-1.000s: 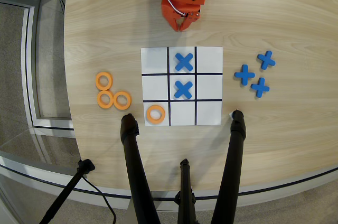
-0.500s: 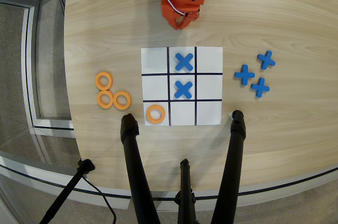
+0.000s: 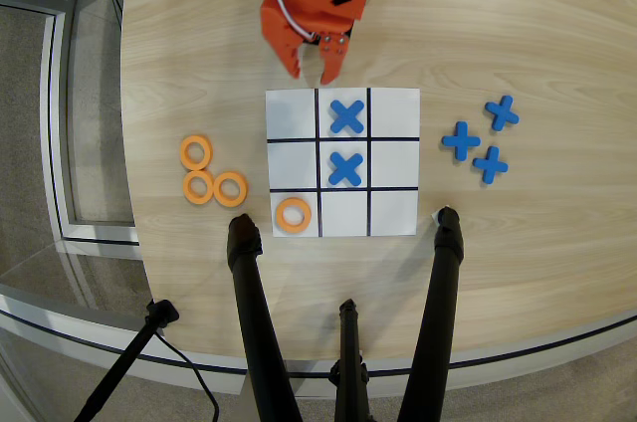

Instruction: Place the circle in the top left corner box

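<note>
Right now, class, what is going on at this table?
A tic-tac-toe game is laid out on a white grid sheet. An orange robot gripper hovers at the sheet's upper edge, holding nothing. One orange ring lies in the lower left cell as the overhead view shows it, and two blue crosses fill the middle column's top and centre cells. Three spare rings wait left of the sheet, three spare crosses right.
</note>
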Controlling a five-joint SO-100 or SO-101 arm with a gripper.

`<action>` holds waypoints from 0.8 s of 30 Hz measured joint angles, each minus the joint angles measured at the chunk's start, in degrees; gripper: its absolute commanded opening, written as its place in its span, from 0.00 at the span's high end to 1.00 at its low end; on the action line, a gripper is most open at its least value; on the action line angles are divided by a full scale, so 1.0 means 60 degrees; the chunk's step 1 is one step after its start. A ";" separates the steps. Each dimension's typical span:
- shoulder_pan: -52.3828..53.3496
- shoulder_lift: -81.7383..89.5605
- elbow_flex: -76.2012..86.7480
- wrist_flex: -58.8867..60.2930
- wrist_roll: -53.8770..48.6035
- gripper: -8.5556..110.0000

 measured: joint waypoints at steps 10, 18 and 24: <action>0.1143 -0.4277 -0.2769 -0.2915 0.0190 0.83; 0.1333 -0.7222 -0.3105 -0.5742 0.0190 0.83; 0.1450 -0.8848 -0.3560 -0.7017 0.0190 0.83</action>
